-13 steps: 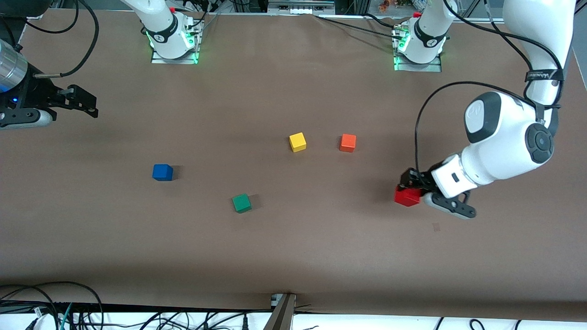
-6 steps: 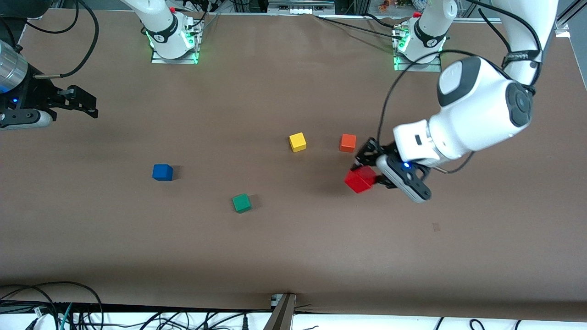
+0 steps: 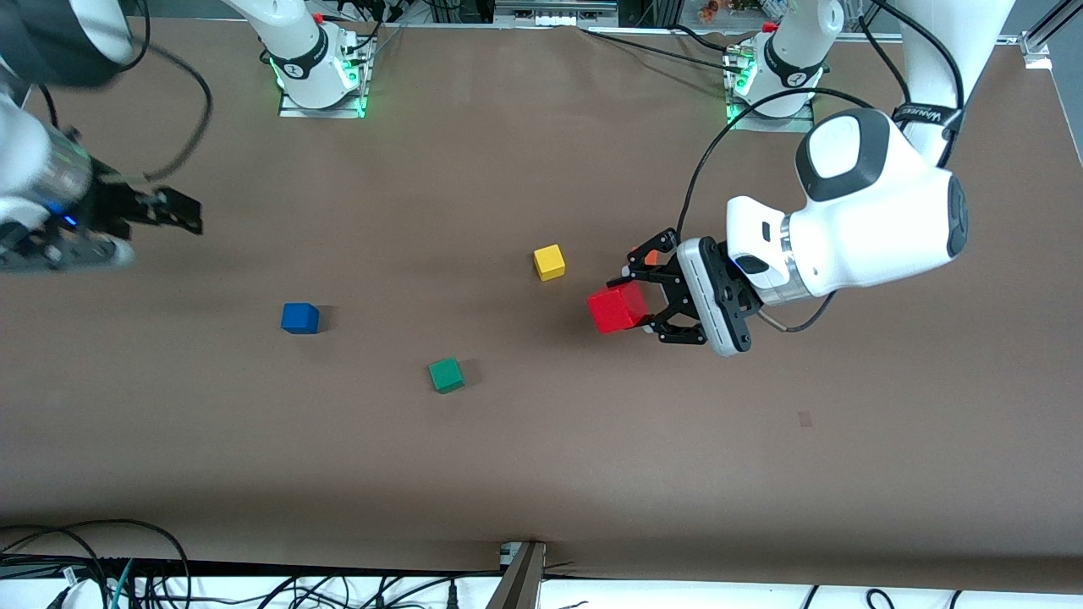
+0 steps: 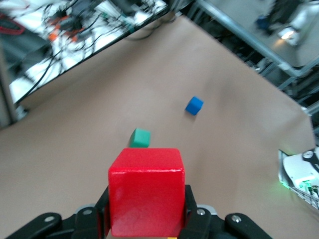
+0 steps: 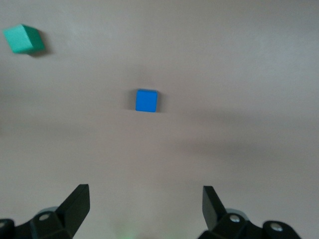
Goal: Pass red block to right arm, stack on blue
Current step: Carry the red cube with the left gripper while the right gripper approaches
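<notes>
Red block [image 3: 618, 308] level, no long axis, pinched in left hand [image 3: 647, 296] over table; right hand [image 5: 144, 206] spread, aloft.

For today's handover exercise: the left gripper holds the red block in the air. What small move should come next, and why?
Probably the left gripper, shut on the red block, should carry it on toward the right arm's end of the table. The right gripper hangs open there, well apart, so no handover is possible yet. The blue cube sits uncovered on the table.
</notes>
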